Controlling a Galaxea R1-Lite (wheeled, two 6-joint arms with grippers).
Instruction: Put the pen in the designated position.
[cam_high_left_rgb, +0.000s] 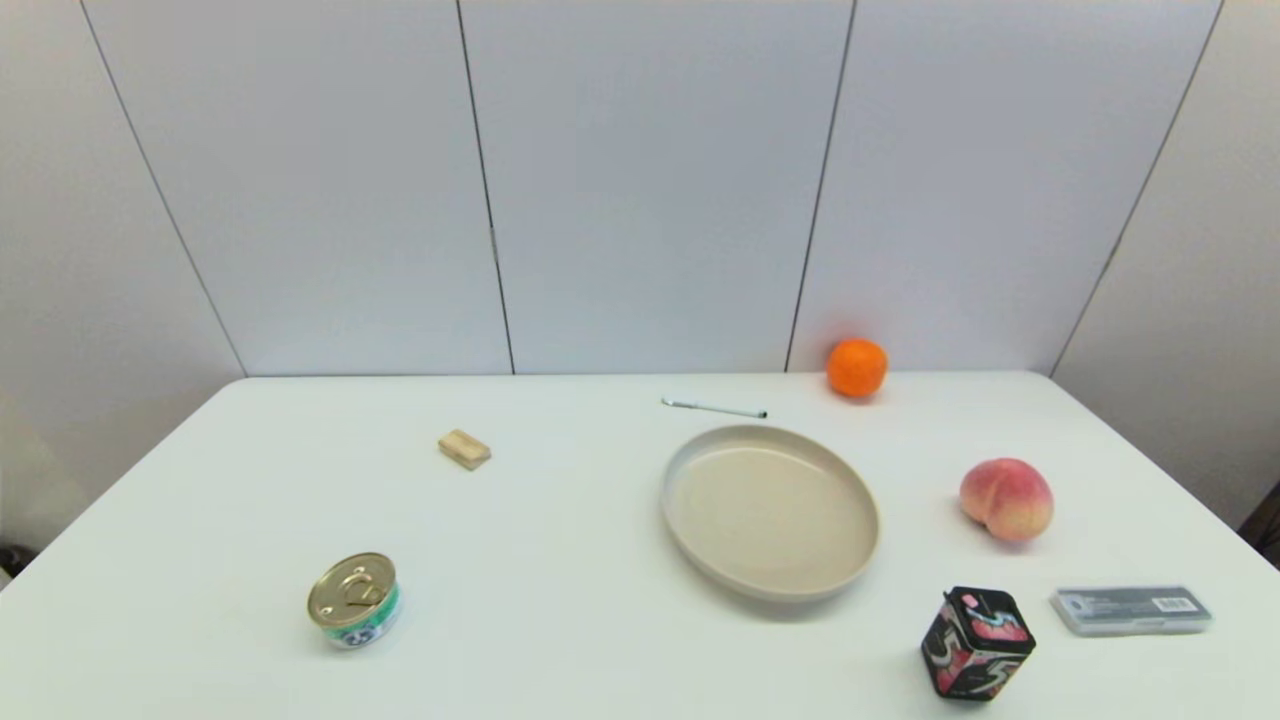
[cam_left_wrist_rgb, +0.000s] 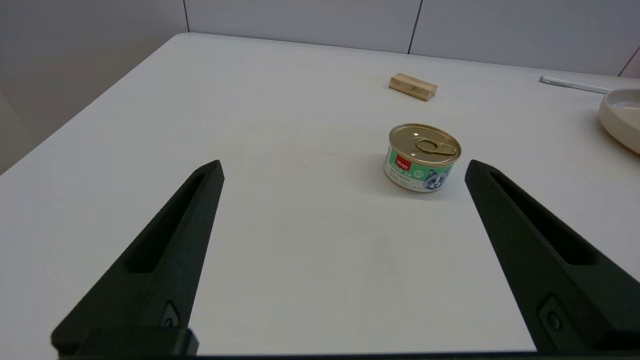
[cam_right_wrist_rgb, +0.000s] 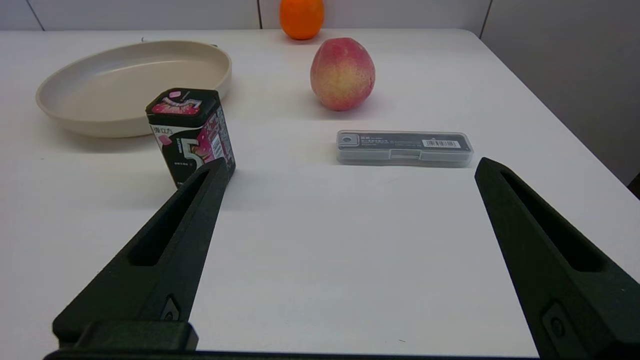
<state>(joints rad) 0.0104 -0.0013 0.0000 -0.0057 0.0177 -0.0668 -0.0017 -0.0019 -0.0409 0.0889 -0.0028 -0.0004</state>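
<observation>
Left gripper (cam_left_wrist_rgb: 345, 167), right gripper (cam_right_wrist_rgb: 350, 165) agape

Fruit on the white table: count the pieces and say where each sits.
2. The round orange fruit sits at the table's far edge, right of the slim white pen. The pink-yellow peach lies right of the round beige plate. None seems hidden.

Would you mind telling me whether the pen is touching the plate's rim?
Apart: the head view shows a strip of bare table between the pen and the plate rim.
</observation>
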